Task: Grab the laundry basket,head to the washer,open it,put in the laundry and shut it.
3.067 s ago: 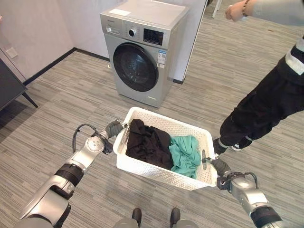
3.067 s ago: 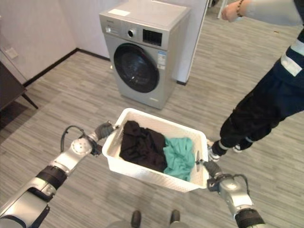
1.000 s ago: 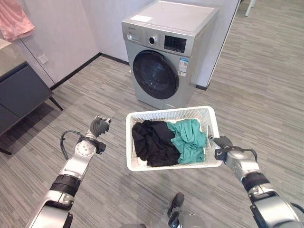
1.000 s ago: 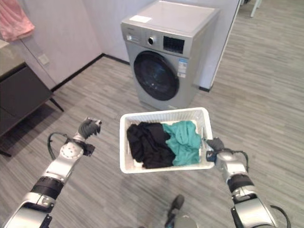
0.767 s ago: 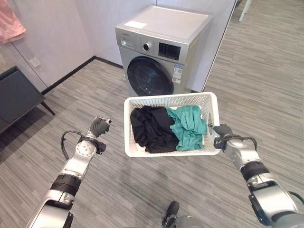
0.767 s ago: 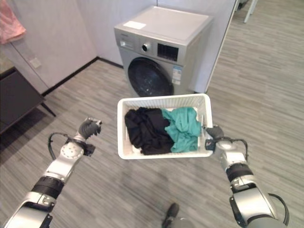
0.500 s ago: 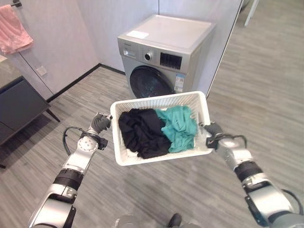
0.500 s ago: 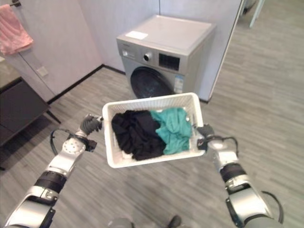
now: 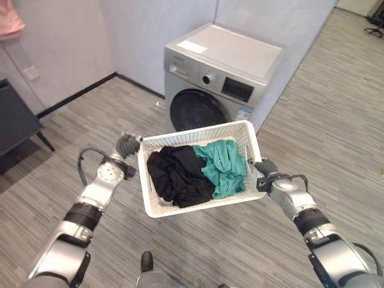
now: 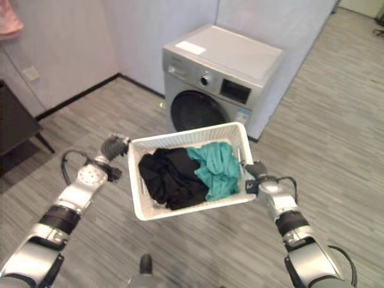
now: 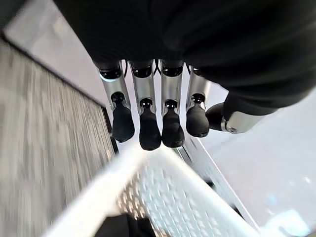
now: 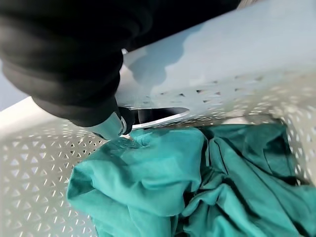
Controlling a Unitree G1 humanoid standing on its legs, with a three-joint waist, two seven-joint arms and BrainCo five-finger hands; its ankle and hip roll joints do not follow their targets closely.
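Clearly the basket (image 9: pixel 198 168) is off the floor, carried by the right hand alone just in front of the washer (image 9: pixel 222 84), whose round door (image 9: pixel 195 111) is shut. The left hand (image 9: pixel 127 144) sits at the basket's left end; its wrist view shows the fingers (image 11: pixel 150 131) clear of the white rim, just by the corner, so it is not gripping that edge. The right hand (image 9: pixel 267 170) is at the right end, and its wrist view shows the thumb (image 12: pixel 116 123) hooked in the handle slot, gripping there. Inside lie black clothes (image 9: pixel 177 177) and a teal garment (image 9: pixel 225 165), heaped loosely.

The basket looks like stiff perforated plastic, light in itself, and the soft load probably adds little weight but can shift if the basket tips. The two end handles are the sound places to hold; the thin lattice walls would likely flex under a squeeze. It tilts slightly now, so keeping both ends level matters. The clothes will be limp and should be gathered in a bunch.
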